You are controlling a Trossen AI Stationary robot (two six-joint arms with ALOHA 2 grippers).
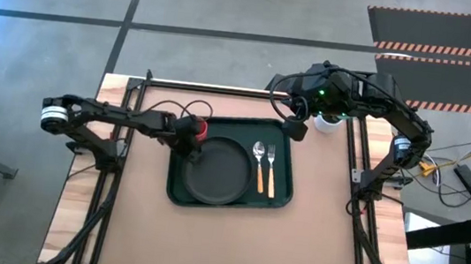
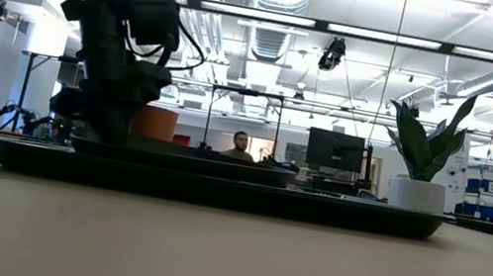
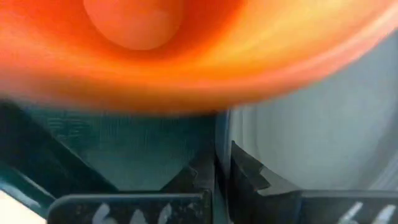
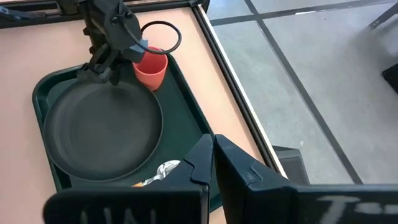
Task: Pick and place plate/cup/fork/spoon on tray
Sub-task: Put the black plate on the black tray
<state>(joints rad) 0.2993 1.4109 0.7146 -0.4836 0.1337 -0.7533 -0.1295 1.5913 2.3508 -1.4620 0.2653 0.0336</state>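
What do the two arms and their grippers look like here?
Both arms are dark with loose black cables. The left arm has a white band at its outer joint; the right arm shows a small green light. The right gripper has dark angular fingers and white lettering.

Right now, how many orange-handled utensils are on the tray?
2: the spoon and the fork lie side by side on the tray's right part, right of the plate, spoon nearer it.

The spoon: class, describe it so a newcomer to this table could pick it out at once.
Find the dark green tray at mid-table. Beside the black plate on it, two orange-handled utensils lie side by side. The spoon is the one nearer the plate, with a rounded silver bowl, unlike the tined fork.
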